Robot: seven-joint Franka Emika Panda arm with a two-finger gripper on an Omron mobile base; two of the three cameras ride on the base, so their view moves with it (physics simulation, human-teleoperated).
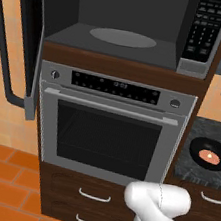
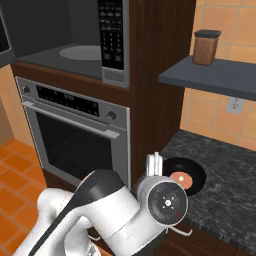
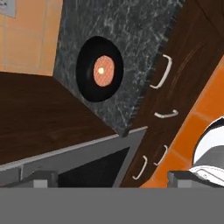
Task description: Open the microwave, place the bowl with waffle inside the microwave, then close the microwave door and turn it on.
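Looking over the arm from the left, we see the microwave with its cavity exposed and its door swung wide to the left, the curved bar handle hanging off its outer face. The round turntable inside is bare. Below sits the steel oven, shut. On the dark speckled counter to the right of the oven rests the black bowl, with the orange-tan waffle lying in it. Our gripper hangs well short of the bowl with nothing between its fingertips, which stand spread wide apart. A brown jar stands on the shelf above the counter.
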